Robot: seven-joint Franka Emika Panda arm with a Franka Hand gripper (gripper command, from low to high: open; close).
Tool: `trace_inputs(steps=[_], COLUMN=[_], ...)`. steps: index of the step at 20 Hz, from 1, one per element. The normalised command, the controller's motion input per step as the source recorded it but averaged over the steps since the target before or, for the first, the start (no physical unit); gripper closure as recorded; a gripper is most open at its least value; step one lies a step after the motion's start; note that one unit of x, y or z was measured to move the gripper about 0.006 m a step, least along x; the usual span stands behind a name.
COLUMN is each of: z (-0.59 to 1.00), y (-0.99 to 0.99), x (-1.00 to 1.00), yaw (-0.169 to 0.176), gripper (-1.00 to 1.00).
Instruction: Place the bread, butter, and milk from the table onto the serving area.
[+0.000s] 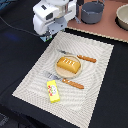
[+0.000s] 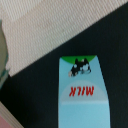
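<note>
The bread [image 1: 67, 63] lies on the round tan plate [image 1: 58, 71] in the middle of the serving area [image 1: 95, 80], the cream striped placemat. The butter [image 1: 53, 91] lies on the placemat near its front edge. The milk [image 2: 83, 95] is a pale blue carton with red "MILK" print and a green bottom edge; it rests on the black table [image 2: 112, 35] just off the placemat's corner [image 2: 50, 30]. In the exterior view my gripper [image 1: 49, 33] hangs directly over the milk and hides nearly all of it. My fingers do not show clearly.
Orange-handled cutlery [image 1: 86, 58] lies on both sides of the plate. A reddish-brown board [image 1: 107, 27] with a grey pot [image 1: 93, 12] and a bowl [image 1: 123, 16] stands behind the placemat.
</note>
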Motion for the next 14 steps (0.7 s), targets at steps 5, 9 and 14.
trace_inputs(steps=[5, 9, 14], z=[-0.03, -0.04, -0.11], y=[0.19, 0.07, 0.0], x=[-0.86, -0.7, -0.43], yaw=[0.003, 0.0, 0.0], gripper=[-1.0, -1.0, -1.0])
